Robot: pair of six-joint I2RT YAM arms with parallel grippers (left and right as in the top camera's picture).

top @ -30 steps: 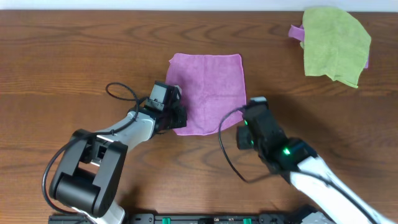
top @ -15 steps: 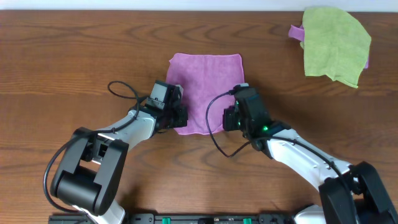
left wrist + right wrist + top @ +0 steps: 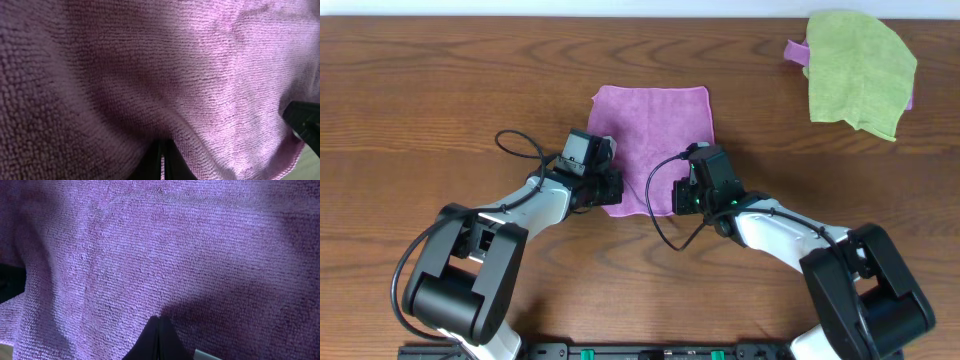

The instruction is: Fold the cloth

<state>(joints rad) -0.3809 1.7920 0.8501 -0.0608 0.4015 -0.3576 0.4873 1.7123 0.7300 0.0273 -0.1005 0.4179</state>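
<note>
The purple cloth [image 3: 655, 130] lies on the wooden table [image 3: 440, 90], its far edge flat and its near edge gathered between my two grippers. At the near-left corner my left gripper [image 3: 611, 187] is shut on the cloth. In the left wrist view the cloth [image 3: 150, 75] fills the picture and bulges round the closed gripper [image 3: 162, 157]. My right gripper [image 3: 682, 190] is shut, empty, over the near-right part. The right wrist view has the cloth [image 3: 165, 245] draped ahead of the gripper [image 3: 158, 330], whose tips are pressed together.
A lime-green cloth [image 3: 860, 70] lies crumpled at the far right of the table, with a bit of purple fabric [image 3: 795, 50] sticking out from under it. Black cables loop beside each wrist. The right gripper [image 3: 305, 120] shows at the edge of the left wrist view.
My right gripper has travelled left and toward the cloth's middle, coming down to the cloth. The left gripper has stayed put at the near-left corner.
</note>
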